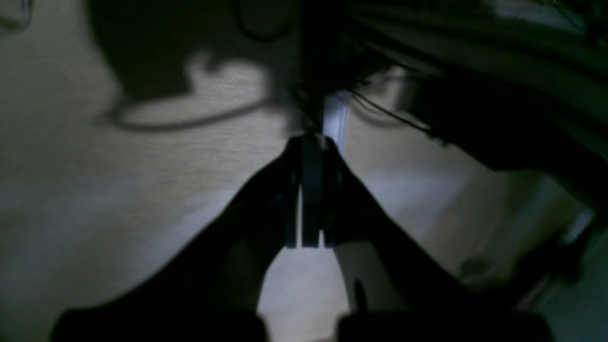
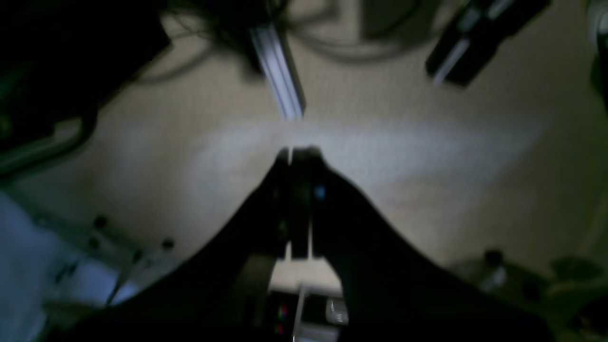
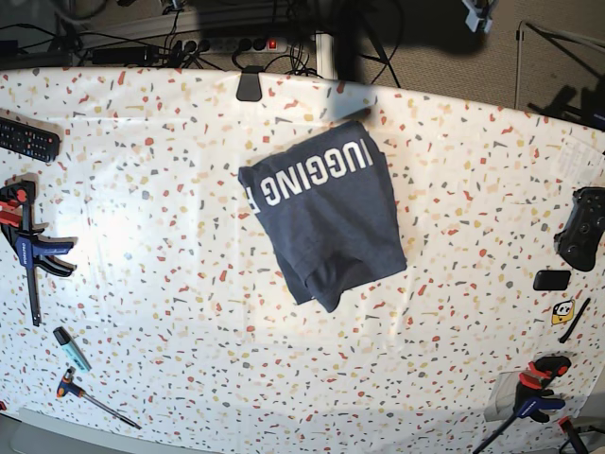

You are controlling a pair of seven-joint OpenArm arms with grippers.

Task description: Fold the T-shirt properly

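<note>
The T-shirt (image 3: 326,219) lies folded into a compact, slightly skewed rectangle on the speckled table (image 3: 189,312), just above the centre of the base view. Its white block letters face up along the upper edge, and a sleeve corner pokes out at the lower edge.

Neither arm appears in the base view. In the left wrist view the left gripper (image 1: 311,142) sits at frame centre with its jaws clenched together, holding nothing, over pale carpet (image 1: 95,199). In the right wrist view the right gripper (image 2: 298,153) is likewise closed and empty at frame centre.

Also on the table: a remote (image 3: 28,139) upper left, clamps (image 3: 28,248) at left, a game controller (image 3: 581,227) at right
</note>
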